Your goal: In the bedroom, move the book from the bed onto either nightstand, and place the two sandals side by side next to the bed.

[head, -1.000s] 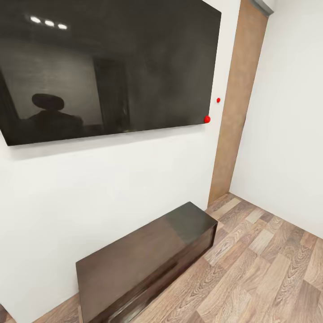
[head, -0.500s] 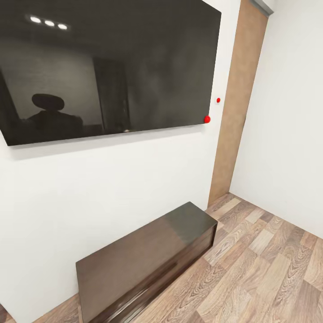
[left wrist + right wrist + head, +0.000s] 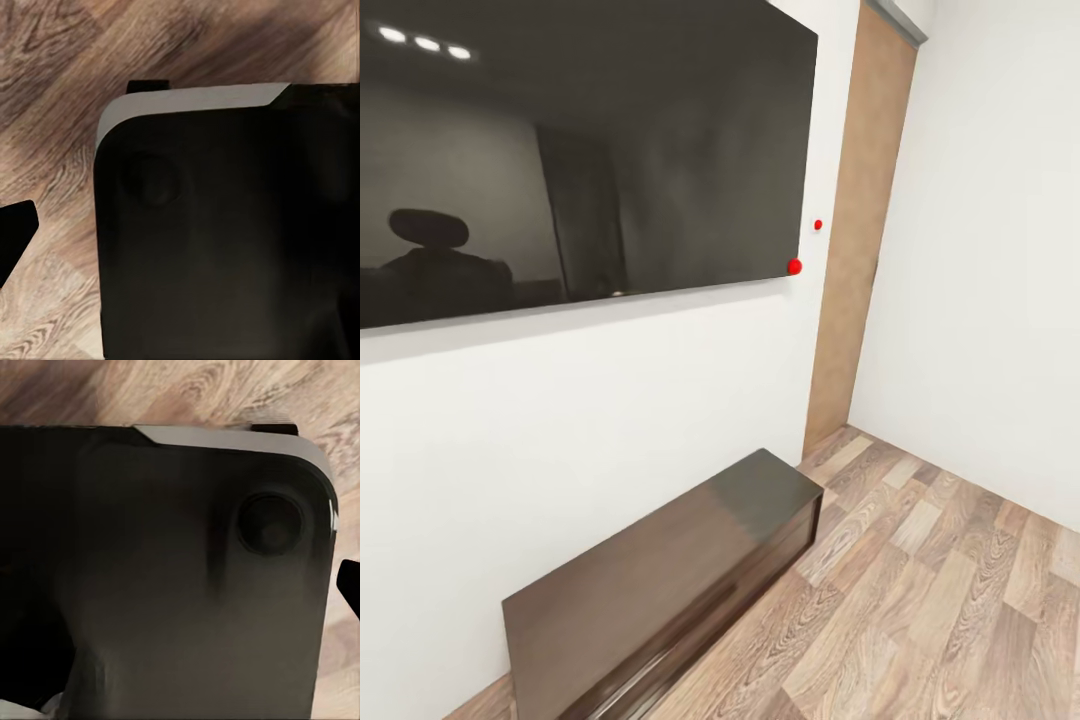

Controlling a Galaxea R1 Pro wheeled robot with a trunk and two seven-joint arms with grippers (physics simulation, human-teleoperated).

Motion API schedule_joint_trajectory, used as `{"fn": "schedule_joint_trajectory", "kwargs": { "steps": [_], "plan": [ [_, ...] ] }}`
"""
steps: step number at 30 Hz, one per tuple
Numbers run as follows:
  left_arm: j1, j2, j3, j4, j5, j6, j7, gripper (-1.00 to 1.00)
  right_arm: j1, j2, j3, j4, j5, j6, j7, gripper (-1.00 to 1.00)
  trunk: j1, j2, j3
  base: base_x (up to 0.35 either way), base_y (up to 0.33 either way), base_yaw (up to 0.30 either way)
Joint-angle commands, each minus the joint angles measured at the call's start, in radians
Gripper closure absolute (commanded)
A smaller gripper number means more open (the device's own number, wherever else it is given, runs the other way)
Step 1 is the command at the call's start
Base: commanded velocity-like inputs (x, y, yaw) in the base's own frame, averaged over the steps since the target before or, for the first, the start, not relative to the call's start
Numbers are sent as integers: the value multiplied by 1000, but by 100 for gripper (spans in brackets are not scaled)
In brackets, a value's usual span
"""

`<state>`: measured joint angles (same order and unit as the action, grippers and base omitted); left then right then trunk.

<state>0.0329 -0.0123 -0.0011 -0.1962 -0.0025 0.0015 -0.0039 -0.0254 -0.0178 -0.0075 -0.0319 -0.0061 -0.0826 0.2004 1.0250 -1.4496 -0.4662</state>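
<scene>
A white wall (image 3: 610, 420) carries a large dark screen (image 3: 580, 160), and below the screen a long dark low cabinet (image 3: 660, 580) stands against the wall on the brown wood-plank floor (image 3: 920, 620). Right of the screen runs a tan vertical panel (image 3: 855, 230), with two small red dots (image 3: 794, 266) between them. Whether either arm's jaws are apart or together cannot be told, and where the book and sandals lie cannot be told either.

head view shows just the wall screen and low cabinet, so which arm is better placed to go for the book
Neither can be picked yet. The head view faces the dark screen and the long dark cabinet; both wrist views look down at wood floor past a dark body.
</scene>
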Motion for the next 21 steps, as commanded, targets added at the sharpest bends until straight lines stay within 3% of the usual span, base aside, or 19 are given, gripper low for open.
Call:
{"fn": "schedule_joint_trajectory", "kwargs": {
  "steps": [1,21],
  "plan": [
    [1,-2,0,-5,0,0,-1,-100,-1,0,0,1,1,-4,5,-100,0,0,-1,0,0,-273],
    [1,-6,0,-51,0,-5,-1,-100,-1,5,2,-37,1,-15,8,-100,0,0,-1,0,0,-275]
  ]
}}
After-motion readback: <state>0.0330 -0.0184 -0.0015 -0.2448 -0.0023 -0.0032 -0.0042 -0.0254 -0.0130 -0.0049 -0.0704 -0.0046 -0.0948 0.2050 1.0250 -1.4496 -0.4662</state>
